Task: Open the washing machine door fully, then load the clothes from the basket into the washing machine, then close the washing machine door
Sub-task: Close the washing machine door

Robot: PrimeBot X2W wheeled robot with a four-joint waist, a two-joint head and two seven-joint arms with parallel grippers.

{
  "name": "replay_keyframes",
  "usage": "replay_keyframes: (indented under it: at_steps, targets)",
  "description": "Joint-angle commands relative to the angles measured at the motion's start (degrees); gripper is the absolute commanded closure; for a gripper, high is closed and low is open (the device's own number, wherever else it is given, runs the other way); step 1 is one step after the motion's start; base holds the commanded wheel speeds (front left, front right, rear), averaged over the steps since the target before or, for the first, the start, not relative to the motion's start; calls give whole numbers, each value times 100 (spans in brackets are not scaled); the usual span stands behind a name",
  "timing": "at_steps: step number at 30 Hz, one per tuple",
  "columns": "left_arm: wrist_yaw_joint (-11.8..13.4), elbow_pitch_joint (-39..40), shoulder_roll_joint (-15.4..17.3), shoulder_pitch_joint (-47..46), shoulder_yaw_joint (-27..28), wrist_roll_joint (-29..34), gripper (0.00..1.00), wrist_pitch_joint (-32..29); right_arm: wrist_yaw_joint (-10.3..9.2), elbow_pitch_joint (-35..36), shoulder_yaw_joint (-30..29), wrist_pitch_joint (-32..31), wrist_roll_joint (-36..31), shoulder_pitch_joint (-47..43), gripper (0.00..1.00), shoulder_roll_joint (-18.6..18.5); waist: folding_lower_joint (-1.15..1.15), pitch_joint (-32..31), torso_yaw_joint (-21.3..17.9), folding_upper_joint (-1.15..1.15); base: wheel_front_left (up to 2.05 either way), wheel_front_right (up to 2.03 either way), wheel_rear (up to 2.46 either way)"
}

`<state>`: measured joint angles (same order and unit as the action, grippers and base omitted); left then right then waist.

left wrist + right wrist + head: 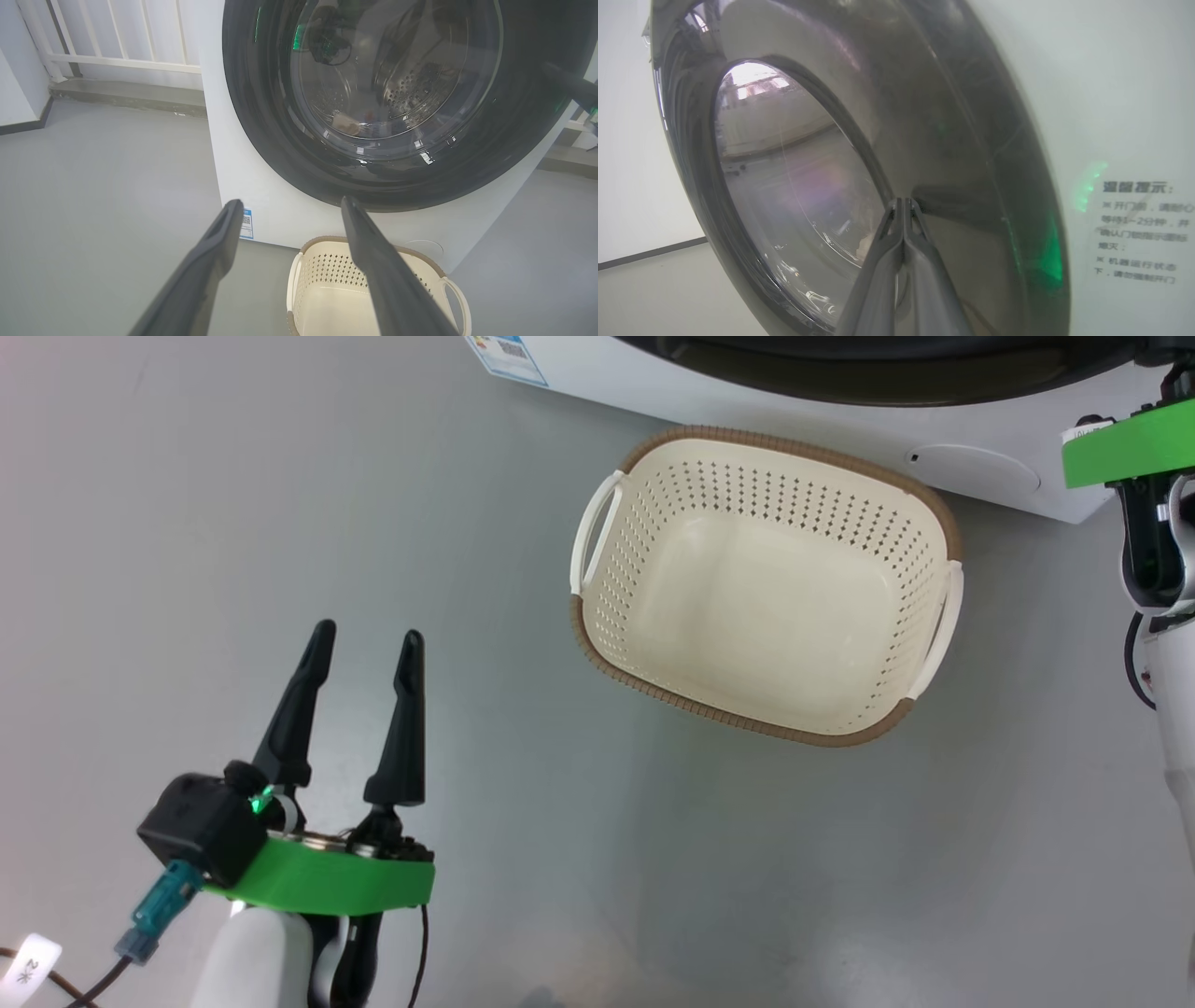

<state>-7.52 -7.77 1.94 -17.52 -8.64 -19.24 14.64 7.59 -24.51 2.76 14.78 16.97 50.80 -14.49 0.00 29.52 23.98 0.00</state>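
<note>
Left end effector [369, 631] black; collar [327, 887] green; forearm [257, 957] white.

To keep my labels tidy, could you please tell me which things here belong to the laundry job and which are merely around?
Job: washing machine door, washing machine, empty basket, right gripper shut at the door, left gripper open.
Merely around: white railing, blue label sticker, printed notice.
</note>
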Motion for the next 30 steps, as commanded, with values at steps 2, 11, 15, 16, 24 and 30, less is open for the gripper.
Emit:
replay_keyframes:
  at_steps: [2, 11, 15, 16, 24, 30]
  targets:
    - [3, 192, 94, -87, 168, -73, 0, 36, -10, 120, -79, 22, -77, 245, 100, 8, 0, 59, 39, 0, 0, 0, 0]
    - [3, 158, 94, -132, 110, -81, 0, 36, -10, 122, -89, 22, -122, 373, 100, -11, 0, 93, 76, 0, 0, 0, 0]
    - [3, 98, 94, -99, 115, -49, 0, 36, -10, 114, -82, 22, -77, 223, 100, 30, 0, -15, 47, 0, 0, 0, 0]
    - [3, 83, 94, -85, 119, -38, 0, 36, -10, 107, -62, 22, -69, 168, 100, 44, 0, -49, 37, 0, 0, 0, 0]
    - [3, -69, 94, 20, 206, 103, 0, 36, -10, 94, 291, 22, -8, -293, 100, 174, 0, -383, -106, 0, 0, 0, 0]
    - [3, -246, 186, 154, 298, 206, 0, 36, -10, 148, 556, 22, 90, -746, 94, 272, 0, -783, -263, 0, 0, 0, 0]
